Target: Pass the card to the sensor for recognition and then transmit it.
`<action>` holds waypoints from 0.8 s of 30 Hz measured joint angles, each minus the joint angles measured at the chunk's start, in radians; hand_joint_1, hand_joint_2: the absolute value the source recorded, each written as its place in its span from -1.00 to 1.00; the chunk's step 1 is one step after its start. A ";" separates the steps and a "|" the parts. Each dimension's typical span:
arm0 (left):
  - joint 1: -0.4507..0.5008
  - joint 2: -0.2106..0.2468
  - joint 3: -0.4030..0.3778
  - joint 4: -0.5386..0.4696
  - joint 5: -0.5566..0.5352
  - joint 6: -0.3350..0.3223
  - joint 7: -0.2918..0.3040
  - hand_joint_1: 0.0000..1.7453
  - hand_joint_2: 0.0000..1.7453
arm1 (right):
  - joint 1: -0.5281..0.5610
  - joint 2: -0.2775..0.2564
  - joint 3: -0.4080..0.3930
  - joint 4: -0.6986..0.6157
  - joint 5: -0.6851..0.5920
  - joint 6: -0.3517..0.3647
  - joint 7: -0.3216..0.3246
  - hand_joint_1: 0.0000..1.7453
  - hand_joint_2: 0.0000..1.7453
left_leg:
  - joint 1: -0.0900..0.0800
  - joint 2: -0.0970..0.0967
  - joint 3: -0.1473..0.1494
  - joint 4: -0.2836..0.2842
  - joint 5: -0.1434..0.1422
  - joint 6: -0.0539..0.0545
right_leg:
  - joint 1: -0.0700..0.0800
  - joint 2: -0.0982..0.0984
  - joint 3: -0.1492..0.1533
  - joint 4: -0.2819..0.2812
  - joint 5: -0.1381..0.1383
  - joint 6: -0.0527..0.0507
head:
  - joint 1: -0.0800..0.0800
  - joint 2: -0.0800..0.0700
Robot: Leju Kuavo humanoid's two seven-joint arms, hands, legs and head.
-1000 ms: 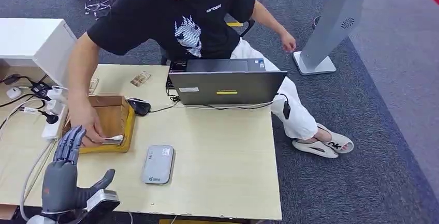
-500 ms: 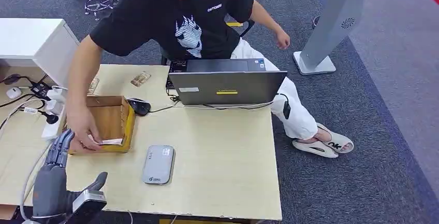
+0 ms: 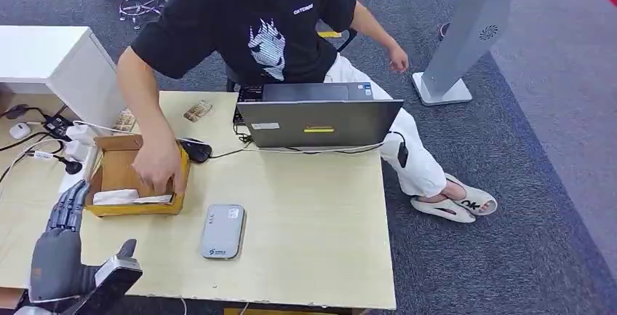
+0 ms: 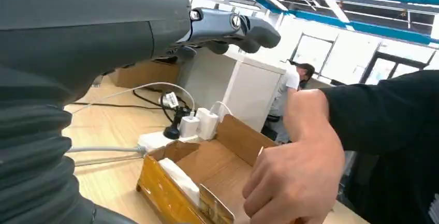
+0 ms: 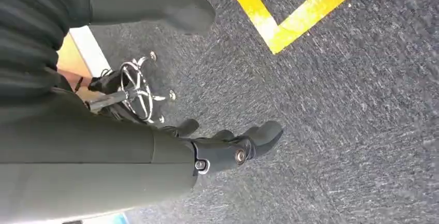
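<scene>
A big pale wooden table [image 3: 305,235] is sitting on grey carpet. A person [image 3: 247,24] in a black T-shirt is sitting at the 12 o'clock side of it. The shirt is showing a white picture and a small white word too tiny to read.

A tall grey stand [image 3: 469,31] is standing on the carpet at 2 o'clock, well apart from the table, with a round swirl mark on it.

A grey laptop [image 3: 319,120] is standing open near the table's 12 o'clock edge, its back showing a white sticker and a yellow strip. The words on them are too small to read.

An open cardboard box [image 3: 138,177] is sitting at 9 o'clock on the table. The person's hand [image 3: 156,162] is reaching into it. A white card [image 3: 153,199] is lying inside the box by the wall nearest the robot, next to something white and crumpled.

The robot's left hand [image 3: 62,249] is hanging at 7 o'clock, just beside the box, fingers spread and holding nothing. The right hand [image 5: 228,149] is hanging over the carpet with nothing in it, fingers a little curled and apart.

A flat grey sensor [image 3: 223,231] is lying at 6 o'clock from the box's right end, with tiny labels I cannot read. A black mouse [image 3: 195,149] is sitting just beside the box.
</scene>
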 joint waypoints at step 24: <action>-0.120 0.054 0.048 0.144 -0.125 -0.083 0.095 -1.00 1.00 | -0.007 0.000 -0.004 0.000 0.055 0.037 0.019 -1.00 1.00 | 0.000 0.000 0.000 0.000 0.000 0.000 | 0.000 0.000 0.000 0.000 0.000 0.000 | 0.000 0.000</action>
